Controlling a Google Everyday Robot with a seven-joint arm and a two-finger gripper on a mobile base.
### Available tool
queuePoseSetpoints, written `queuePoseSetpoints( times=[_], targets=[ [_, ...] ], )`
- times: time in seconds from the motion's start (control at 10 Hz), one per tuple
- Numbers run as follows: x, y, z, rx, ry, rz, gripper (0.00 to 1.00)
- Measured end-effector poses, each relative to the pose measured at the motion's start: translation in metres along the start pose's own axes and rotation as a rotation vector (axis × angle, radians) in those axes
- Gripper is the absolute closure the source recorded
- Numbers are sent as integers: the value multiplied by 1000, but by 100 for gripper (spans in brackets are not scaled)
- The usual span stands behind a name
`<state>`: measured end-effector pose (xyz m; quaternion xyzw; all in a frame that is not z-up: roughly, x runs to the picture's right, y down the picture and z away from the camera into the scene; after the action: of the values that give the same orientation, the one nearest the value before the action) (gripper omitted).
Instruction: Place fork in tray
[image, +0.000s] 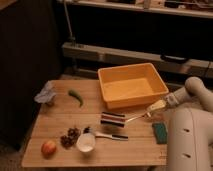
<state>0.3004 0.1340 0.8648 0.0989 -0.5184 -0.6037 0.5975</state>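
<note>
The fork (136, 118) sits just in front of the tray (127, 100), its long axis running from 8 o'clock to 2 o'clock. The gripper (156, 106) meets its 2 o'clock end. How far open it is, or whether it holds the fork, cannot be told. The tray lies at 11 o'clock from the gripper.

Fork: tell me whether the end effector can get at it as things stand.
Probably yes. The end effector hangs right at one end of the fork, by the front corner of the tray, with nothing between them. The green sponge lies nearer the camera, out of the way.
</note>
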Motion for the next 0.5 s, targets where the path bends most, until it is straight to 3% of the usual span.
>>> queuePoseSetpoints(
  times=[0.5],
  targets=[
    [5,0,1,11,-6,6,26]
  ],
)
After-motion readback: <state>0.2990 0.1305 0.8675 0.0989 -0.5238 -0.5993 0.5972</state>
